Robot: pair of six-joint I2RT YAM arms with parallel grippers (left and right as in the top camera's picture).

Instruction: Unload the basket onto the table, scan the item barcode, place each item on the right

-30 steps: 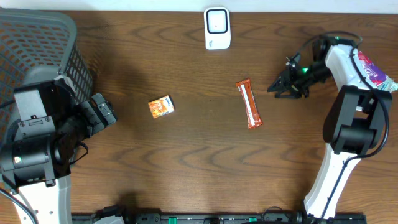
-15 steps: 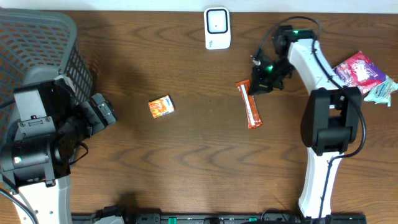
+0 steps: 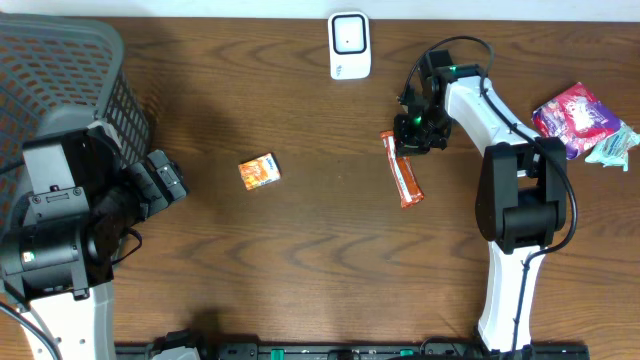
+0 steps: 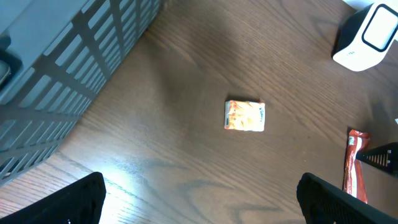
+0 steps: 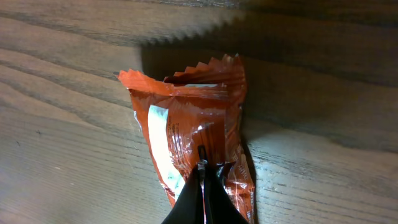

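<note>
Wood table (image 3: 300,250): right gripper (image 5: 202,177) pinched shut on the top end of the snack bar (image 3: 404,175), which lies flat, near the scanner (image 3: 349,45). Left gripper (image 4: 199,202) jaws wide apart, holding nothing. Grasp, lift, carry and scan remain.

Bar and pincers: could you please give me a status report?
Right pincer shut on bar, top end. Left pincer open, by basket. Nothing between bar and scanner.

Right gripper (image 3: 402,138) swung in from the far right to the top end of the orange snack bar (image 3: 404,172). Its 2 fingers (image 5: 189,208) closed (tips now on the wrapper).
</note>
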